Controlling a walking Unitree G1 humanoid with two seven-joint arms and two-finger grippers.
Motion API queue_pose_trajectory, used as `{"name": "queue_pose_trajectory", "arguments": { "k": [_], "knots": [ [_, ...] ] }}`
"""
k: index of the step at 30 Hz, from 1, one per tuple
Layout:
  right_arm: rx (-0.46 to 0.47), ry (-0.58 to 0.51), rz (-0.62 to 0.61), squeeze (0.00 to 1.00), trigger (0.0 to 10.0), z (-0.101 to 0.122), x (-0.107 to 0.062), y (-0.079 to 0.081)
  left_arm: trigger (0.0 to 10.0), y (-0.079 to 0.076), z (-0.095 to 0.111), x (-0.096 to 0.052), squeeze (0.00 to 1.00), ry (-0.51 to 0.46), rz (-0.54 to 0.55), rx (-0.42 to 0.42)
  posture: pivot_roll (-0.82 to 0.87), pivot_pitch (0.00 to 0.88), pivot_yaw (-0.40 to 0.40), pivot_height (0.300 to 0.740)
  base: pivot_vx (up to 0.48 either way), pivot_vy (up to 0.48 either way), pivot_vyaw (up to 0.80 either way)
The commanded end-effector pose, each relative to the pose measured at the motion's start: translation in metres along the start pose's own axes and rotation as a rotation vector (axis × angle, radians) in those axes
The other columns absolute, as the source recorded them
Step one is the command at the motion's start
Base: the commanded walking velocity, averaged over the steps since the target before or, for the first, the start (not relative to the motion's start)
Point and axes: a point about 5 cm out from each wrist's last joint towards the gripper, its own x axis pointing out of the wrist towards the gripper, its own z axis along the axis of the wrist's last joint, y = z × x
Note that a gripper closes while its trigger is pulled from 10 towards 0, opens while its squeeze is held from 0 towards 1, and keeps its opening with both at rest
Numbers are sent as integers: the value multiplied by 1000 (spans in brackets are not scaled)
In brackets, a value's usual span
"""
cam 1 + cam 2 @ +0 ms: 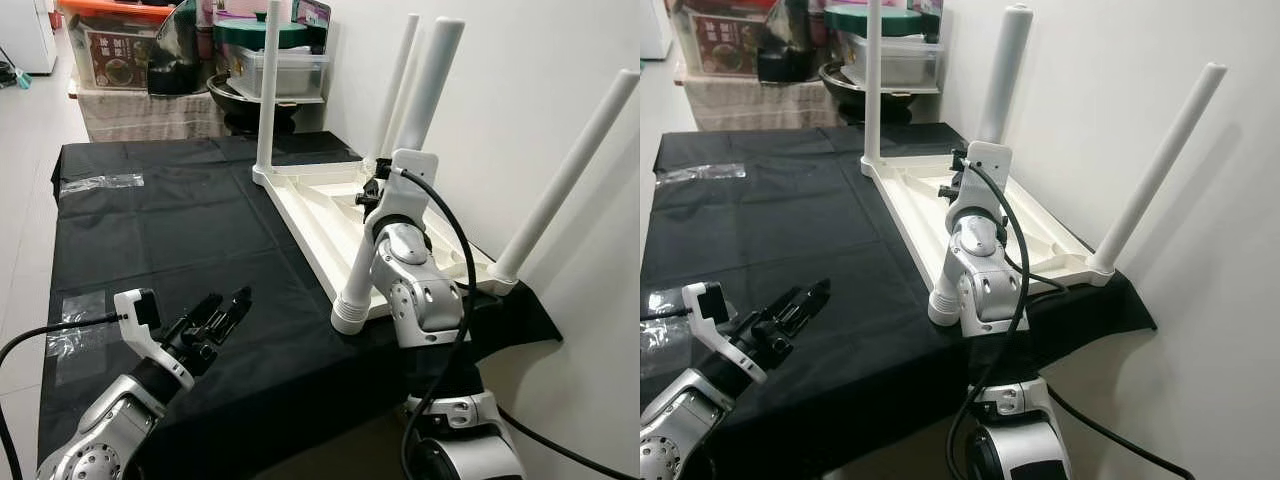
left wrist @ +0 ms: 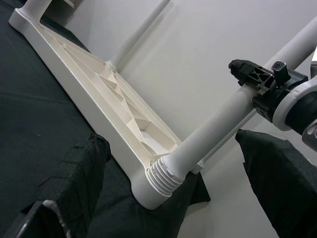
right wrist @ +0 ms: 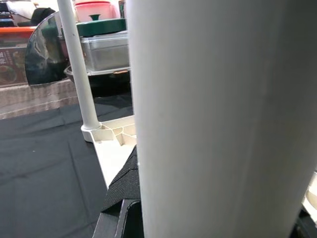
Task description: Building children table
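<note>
A white children's table (image 1: 318,215) lies upside down on the black cloth (image 1: 170,240), against the wall. Its legs stick up: one at the far left corner (image 1: 267,80), one at the far right (image 1: 397,80), one at the near right (image 1: 570,165). My right gripper (image 1: 372,192) is shut on the fourth leg (image 1: 428,90), which slants up from a ribbed socket (image 2: 163,178) at the near left corner. That leg (image 3: 218,119) stands close in the right wrist view, beside a black finger (image 3: 124,193). My left gripper (image 1: 222,312) hovers open over the cloth, apart from the socket.
A white wall (image 1: 530,80) runs along the right side, right behind the legs. Boxes, a lidded container (image 1: 275,65) and a dark pan are stacked beyond the far end. Strips of clear tape are stuck on the cloth at the left.
</note>
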Motion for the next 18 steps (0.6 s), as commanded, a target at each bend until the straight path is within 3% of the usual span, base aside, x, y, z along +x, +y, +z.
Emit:
{"name": "queue_pose_trajectory", "arguments": {
  "k": [1,18],
  "knots": [
    [-45,174,-49,0,10000,-43,1,-13,10000,1,-2,1,0,24,-5,6,48,0,-114,740,0,0,0],
    [-47,164,-42,0,10000,-43,-3,-12,10000,0,-2,1,0,26,-9,9,48,0,-113,740,0,0,0]
  ]
}}
